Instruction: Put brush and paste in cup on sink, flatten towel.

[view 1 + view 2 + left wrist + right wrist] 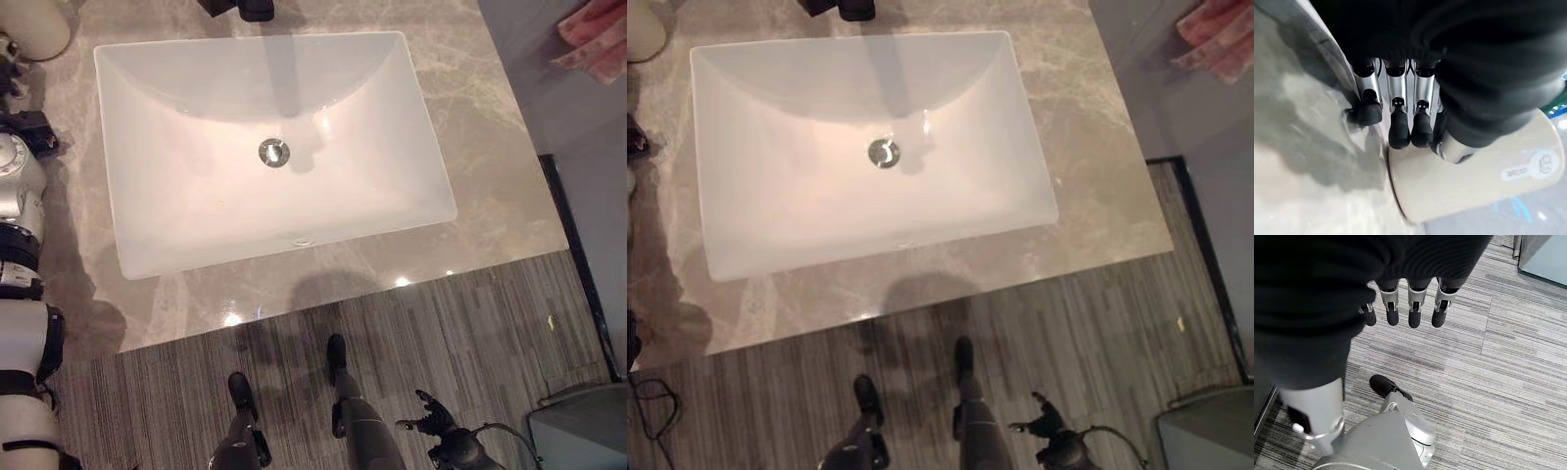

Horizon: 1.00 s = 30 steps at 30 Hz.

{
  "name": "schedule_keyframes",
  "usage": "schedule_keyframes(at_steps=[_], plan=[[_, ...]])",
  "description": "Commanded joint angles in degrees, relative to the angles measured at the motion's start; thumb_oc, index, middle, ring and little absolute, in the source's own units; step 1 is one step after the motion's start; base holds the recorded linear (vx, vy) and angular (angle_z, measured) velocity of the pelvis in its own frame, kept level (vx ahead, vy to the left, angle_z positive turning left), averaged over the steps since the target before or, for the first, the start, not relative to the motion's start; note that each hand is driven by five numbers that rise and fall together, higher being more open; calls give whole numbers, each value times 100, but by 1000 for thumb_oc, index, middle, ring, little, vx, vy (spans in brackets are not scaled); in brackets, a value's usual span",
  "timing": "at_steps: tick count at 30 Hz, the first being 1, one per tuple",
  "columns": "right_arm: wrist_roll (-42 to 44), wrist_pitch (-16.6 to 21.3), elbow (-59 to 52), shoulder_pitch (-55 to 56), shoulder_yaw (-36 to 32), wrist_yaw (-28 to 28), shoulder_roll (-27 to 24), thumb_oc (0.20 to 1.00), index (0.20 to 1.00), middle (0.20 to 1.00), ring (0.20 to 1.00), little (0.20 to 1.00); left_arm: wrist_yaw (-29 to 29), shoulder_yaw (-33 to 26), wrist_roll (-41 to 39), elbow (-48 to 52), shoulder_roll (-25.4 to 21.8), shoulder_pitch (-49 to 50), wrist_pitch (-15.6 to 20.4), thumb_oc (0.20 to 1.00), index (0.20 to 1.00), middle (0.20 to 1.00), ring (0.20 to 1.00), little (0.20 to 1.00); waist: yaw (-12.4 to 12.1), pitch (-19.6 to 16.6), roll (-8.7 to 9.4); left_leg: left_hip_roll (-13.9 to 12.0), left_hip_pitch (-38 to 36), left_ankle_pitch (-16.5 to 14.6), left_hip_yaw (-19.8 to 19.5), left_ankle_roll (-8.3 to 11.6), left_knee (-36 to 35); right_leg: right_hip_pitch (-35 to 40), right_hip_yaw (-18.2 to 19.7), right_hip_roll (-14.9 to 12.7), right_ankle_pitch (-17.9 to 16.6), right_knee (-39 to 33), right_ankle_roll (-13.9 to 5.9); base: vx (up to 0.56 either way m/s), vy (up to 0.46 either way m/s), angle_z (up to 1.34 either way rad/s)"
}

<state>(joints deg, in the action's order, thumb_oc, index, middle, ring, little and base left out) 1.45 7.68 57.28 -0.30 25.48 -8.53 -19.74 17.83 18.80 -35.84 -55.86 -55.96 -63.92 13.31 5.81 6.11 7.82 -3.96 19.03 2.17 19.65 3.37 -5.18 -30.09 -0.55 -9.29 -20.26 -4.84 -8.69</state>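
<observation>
The marble desk (490,147) fills most of the head views, and the white sink (274,147) takes up its middle, with the drain (274,152) at its centre and a dark tap (240,8) at the top edge. A pink towel (593,39) hangs on the wall at the upper right of the frame, off the desk's right end. The cream cup (1474,181) sits at the upper left corner of the left eye view, on the desk beside the sink. In the left wrist view the left hand (1400,122) has its fingers curled down against the cup's side, not gripping it. The right hand (1410,308) hangs low over the striped floor (1498,382), fingers relaxed and holding nothing. Part of the brush and paste shows at the cup's mouth. The step in hand looks like drawing the left hand away from the filled cup; it would go best if the left hand leaves the cup upright and well back from the sink's rim, with the items still in it.
</observation>
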Motion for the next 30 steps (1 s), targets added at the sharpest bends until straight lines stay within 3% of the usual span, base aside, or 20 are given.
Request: schedule_keyframes(at_steps=[1,13,15,16,17,18,22,26,30], plan=[[81,-16,201,-147,-183,-33,-146,1000,1000,1000,1000,1000,58,-241,109,462,-29,386,151,200,200,200,200,200,-42,253,-225,181,232,-322,-529,-180,645,1334,59,-304,-225,-16,-631,11,69,2],[-42,-63,149,-169,-240,-57,-143,1000,1000,1000,1000,1000,189,-585,396,890,210,1032,170,200,200,200,200,200,-140,175,-214,246,-168,-418,-611,-246,664,1689,-74,-391,-310,28,-631,-13,25,2],[-53,-63,169,-165,-251,-54,-138,1000,1000,1000,1000,1000,206,-628,437,1050,247,1146,191,200,200,200,200,200,-139,187,-166,273,-151,-252,-552,-288,675,1641,-48,-440,-372,88,-631,-64,23,0],[-45,-107,289,-124,-392,-78,-113,1000,1000,1000,1000,1000,323,-968,327,1649,540,1655,353,200,200,200,200,200,-185,158,-196,323,-368,-259,-612,-322,578,1738,-10,-462,-301,295,-631,34,67,3],[-45,-106,289,-121,-384,-78,-125,1000,1000,1000,1000,1000,330,-995,335,1672,547,1689,347,200,200,200,200,200,-179,160,-206,323,-383,-256,-610,-322,568,1746,-9,-462,-298,298,-631,51,117,4],[-17,-137,385,-84,-499,-116,-85,1000,1000,1000,1000,1000,314,-1295,-17,2202,1018,2202,532,200,200,200,200,200,-177,146,-262,372,-585,-235,-655,-343,424,1793,58,-453,-244,481,-605,35,103,4],[-50,-172,575,-33,-700,-130,-61,1000,1000,1000,1000,1000,234,-1631,272,3106,1297,3071,603,200,200,200,200,200,-210,139,-388,476,-865,-222,-739,-407,279,1824,113,-440,-155,827,-555,29,119,16],[-114,-243,746,71,-1015,-121,-81,1000,1000,1000,1000,1000,-85,-1957,396,3986,1734,4030,621,200,200,200,200,200,-215,54,-586,664,-1331,-264,-873,-540,126,1874,293,-420,-285,1493,-505,43,140,16],[-176,-238,760,94,-1109,-120,-132,1000,1000,1000,1000,1000,-214,-2076,721,4367,1694,4406,537,200,200,200,200,200,-242,27,-689,709,-1541,-286,-906,-619,81,1827,212,-350,-231,1996,-438,26,124,9]])
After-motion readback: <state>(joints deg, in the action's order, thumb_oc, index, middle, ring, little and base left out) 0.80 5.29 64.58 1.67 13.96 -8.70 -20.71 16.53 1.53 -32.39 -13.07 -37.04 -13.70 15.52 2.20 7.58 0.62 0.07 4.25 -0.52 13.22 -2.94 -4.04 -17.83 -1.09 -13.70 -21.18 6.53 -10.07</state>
